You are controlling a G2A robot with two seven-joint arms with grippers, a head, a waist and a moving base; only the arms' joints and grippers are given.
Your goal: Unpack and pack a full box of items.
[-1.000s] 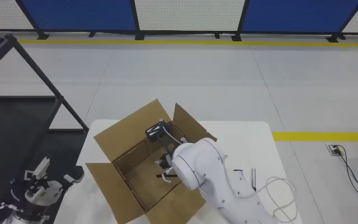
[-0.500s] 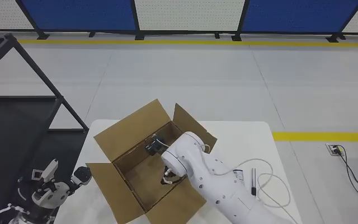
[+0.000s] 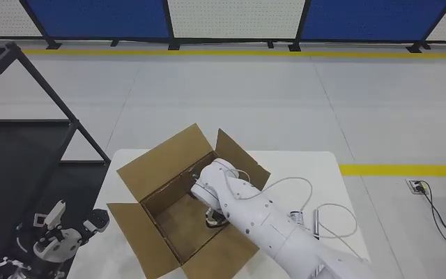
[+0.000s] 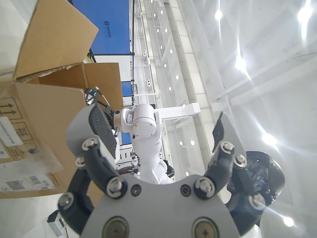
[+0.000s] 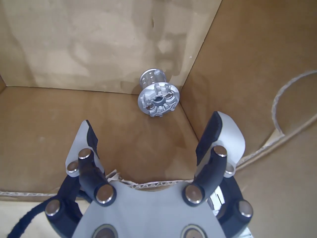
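The box is brown cardboard and stands open on the white table, its four flaps folded outward. In the left wrist view its outer wall carries printed handling symbols, among them a pair of upward arrows, and white stickers with a barcode; the small print there is too fine to make out. A blue panel behind the box bears a short line of dark lettering.

Inside the box, a silver metal part with a round flange and a short barrel stands on end on the floor, tucked into the corner where two walls meet. Its flanged face is turned toward the right gripper, which hangs inside the box with its fingers spread wide and nothing between them. The part sits ahead of the fingertips, apart from them.

In the top view the right arm bends down over the box's rim. The left gripper sits off the table's left edge, near the box's outer wall, fingers apart and empty
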